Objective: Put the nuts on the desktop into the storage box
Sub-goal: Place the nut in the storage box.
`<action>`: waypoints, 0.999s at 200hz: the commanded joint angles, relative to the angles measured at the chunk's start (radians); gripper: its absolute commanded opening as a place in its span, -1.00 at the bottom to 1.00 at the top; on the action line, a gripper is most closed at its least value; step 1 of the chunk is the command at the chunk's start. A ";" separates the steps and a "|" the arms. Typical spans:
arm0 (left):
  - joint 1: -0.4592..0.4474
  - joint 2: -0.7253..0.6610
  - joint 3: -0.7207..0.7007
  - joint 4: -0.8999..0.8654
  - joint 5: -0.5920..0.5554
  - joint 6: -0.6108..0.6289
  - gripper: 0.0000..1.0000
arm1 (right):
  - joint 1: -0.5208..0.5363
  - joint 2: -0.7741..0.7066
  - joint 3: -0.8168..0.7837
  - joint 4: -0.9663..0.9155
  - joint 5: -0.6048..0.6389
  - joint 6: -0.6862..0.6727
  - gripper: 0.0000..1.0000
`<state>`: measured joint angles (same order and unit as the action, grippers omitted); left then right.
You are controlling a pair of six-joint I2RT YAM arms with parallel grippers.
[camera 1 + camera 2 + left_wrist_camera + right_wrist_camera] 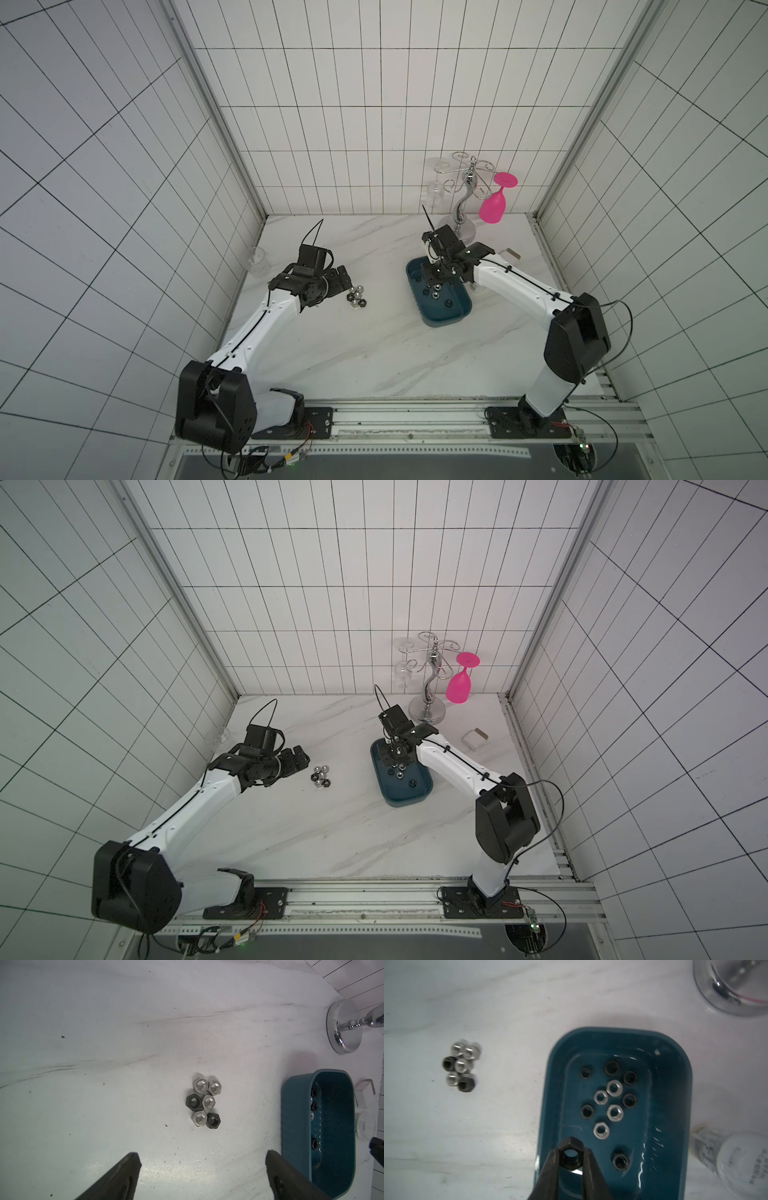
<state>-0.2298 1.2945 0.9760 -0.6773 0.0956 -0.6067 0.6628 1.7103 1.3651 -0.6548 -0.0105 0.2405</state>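
Right gripper (571, 1152) pinches a black nut (571, 1144), storage box (552, 1088) beneath its fingers (550, 1169); left gripper (202, 1154) gapes, nuts (208, 1102) just beyond its fingertips (124, 1178)

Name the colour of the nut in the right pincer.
The nut is black, clearest in the right wrist view.

Desktop (374, 353): we see white marble, faint grey veins.
Storage box (556, 1088): we see dark teal-blue.
Nuts on the desktop (208, 1102): we count four silver, two black.
Nuts in the box (609, 1112): we count four silver, six black.
Gripped nut (571, 1145): black.
Goblet (492, 208): bright pink.
Walls (374, 104): white tiles, dark grid.
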 commanded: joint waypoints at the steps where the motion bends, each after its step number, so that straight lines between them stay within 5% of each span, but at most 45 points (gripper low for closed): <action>1: -0.012 0.011 0.026 0.049 -0.017 -0.024 0.95 | -0.058 -0.036 -0.092 -0.008 0.004 0.023 -0.65; 78: -0.025 0.025 0.055 0.042 -0.026 -0.022 0.95 | -0.188 0.061 -0.115 0.024 -0.049 -0.028 -0.61; 147: -0.025 0.028 0.081 0.008 -0.042 -0.002 0.95 | -0.188 0.143 -0.034 0.022 -0.059 -0.030 -0.33; 200: -0.025 0.019 0.089 -0.009 -0.054 0.005 0.95 | -0.158 0.070 -0.018 0.004 -0.043 -0.034 -0.19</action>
<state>-0.2501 1.3178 1.0306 -0.6743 0.0654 -0.6178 0.4850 1.8385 1.3182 -0.6262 -0.0658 0.2138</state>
